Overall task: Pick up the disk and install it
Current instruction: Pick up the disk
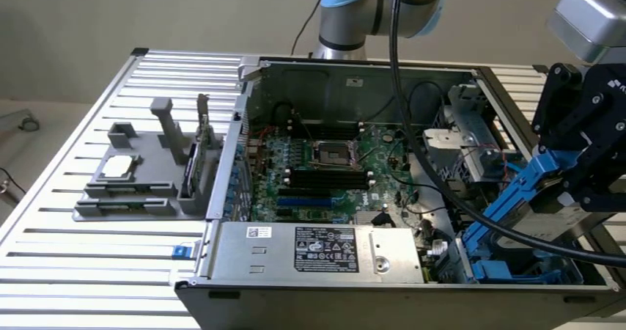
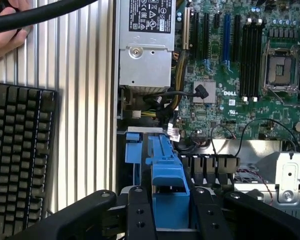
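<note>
The end effector (image 2: 171, 215) has its jaws partway closed, clamped on either side of the blue carrier of the disk (image 1: 518, 192). The disk hangs tilted over the exterior view's right end of the open case (image 1: 323, 301), which sits on the table (image 1: 88, 257).

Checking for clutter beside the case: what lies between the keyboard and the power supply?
Only bare slatted table lies between the keyboard and the power supply, seen in the wrist view.
</note>
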`<state>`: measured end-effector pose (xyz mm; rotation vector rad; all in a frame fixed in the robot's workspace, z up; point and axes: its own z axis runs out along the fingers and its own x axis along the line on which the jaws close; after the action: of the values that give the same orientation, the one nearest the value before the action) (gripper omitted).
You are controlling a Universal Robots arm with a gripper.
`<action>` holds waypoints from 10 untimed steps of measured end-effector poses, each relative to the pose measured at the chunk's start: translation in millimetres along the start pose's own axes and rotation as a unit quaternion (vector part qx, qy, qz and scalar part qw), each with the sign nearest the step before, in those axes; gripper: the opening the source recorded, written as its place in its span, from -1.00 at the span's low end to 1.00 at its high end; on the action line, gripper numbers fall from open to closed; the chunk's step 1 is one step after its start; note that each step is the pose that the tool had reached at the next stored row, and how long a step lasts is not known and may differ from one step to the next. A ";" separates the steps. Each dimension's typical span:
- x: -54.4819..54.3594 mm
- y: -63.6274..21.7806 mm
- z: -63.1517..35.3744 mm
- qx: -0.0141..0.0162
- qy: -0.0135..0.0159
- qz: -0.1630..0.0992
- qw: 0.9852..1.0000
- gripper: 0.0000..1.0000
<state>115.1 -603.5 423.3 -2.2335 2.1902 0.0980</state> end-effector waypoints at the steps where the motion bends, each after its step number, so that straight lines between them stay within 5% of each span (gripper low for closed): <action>1: 0.1 0.0 0.0 0.000 0.000 0.000 1.000 -0.35; 10: 1.7 0.2 -4.2 0.000 0.000 -0.004 1.000 -0.35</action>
<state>115.1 -605.4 427.4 -2.2419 2.1830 0.0982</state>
